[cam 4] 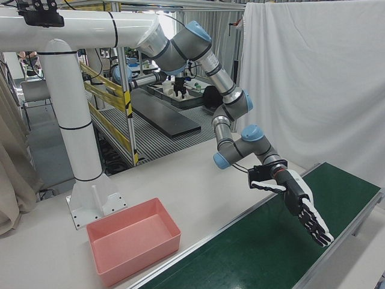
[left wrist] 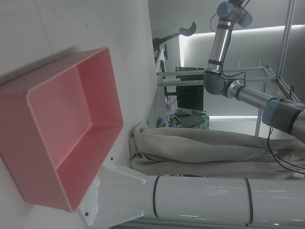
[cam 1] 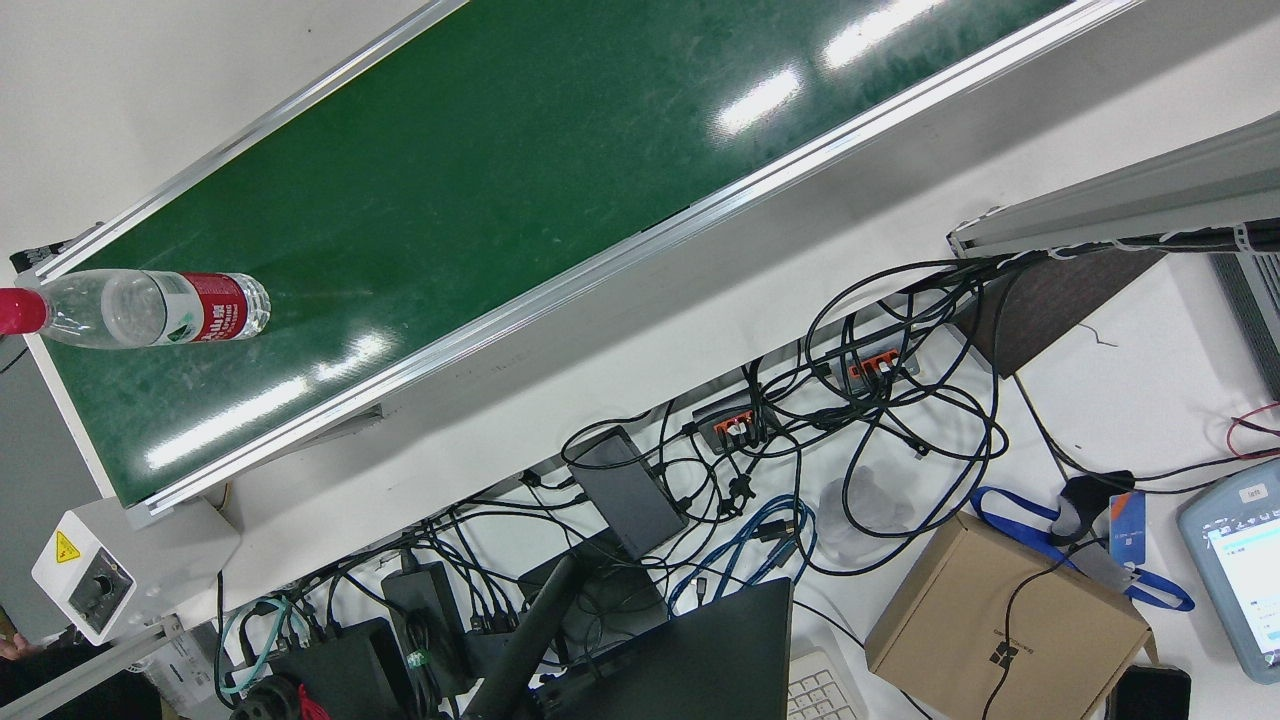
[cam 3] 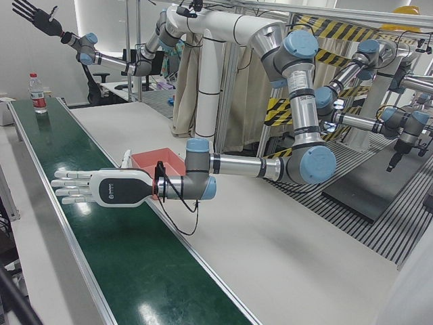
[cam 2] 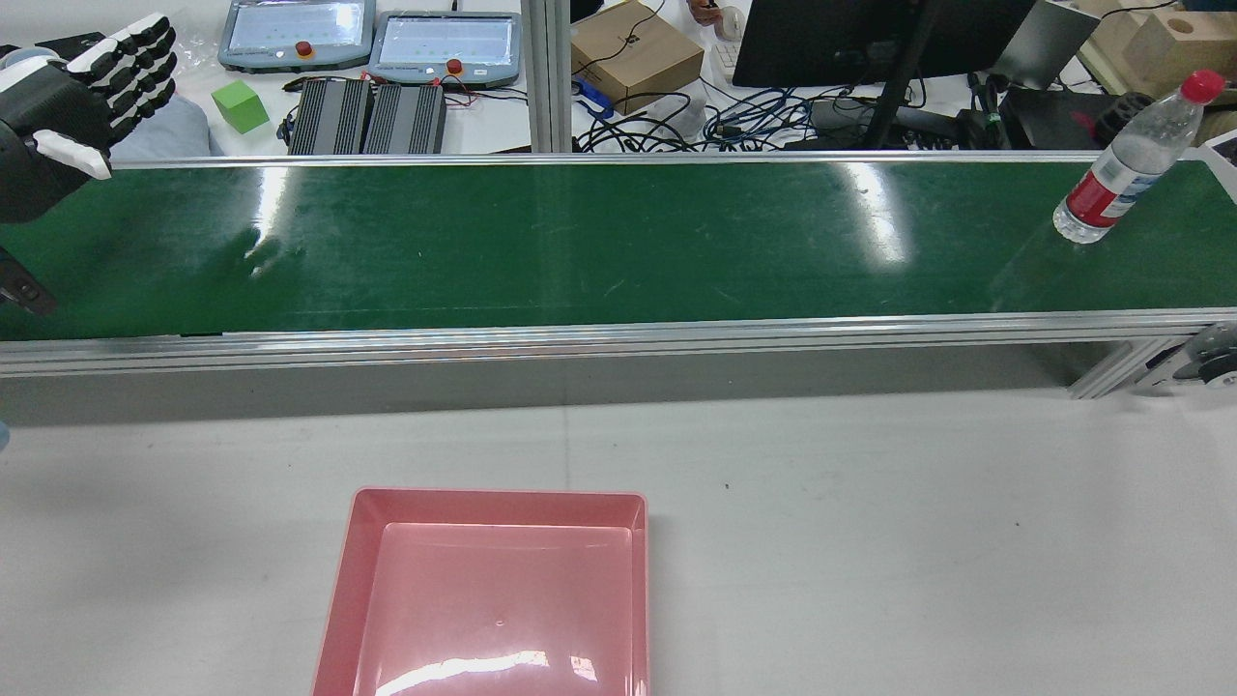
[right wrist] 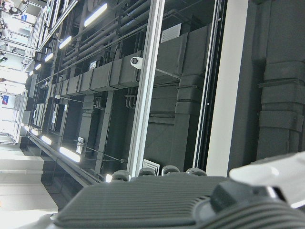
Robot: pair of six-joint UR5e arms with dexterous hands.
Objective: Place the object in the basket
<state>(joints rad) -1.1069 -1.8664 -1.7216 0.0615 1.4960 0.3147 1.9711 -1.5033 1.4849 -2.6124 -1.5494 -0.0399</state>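
Rear view: water bottle [cam 2: 1126,164] upright at the far right end of the green conveyor belt [cam 2: 599,242], pink basket [cam 2: 493,590] empty on the white worktop [cam 2: 918,541]

The left hand [cam 2: 82,106] hangs over the belt's left end, fingers extended and apart, holding nothing, well apart from the bottle. In the left-front view the right hand [cam 3: 32,15] is raised high near the bottle's end, fingers spread, empty. The basket sits near the belt's front rail, between the two ends

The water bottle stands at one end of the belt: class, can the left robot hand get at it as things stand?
Probably not yet: the water bottle stands at the belt's opposite end from the open left robot hand.
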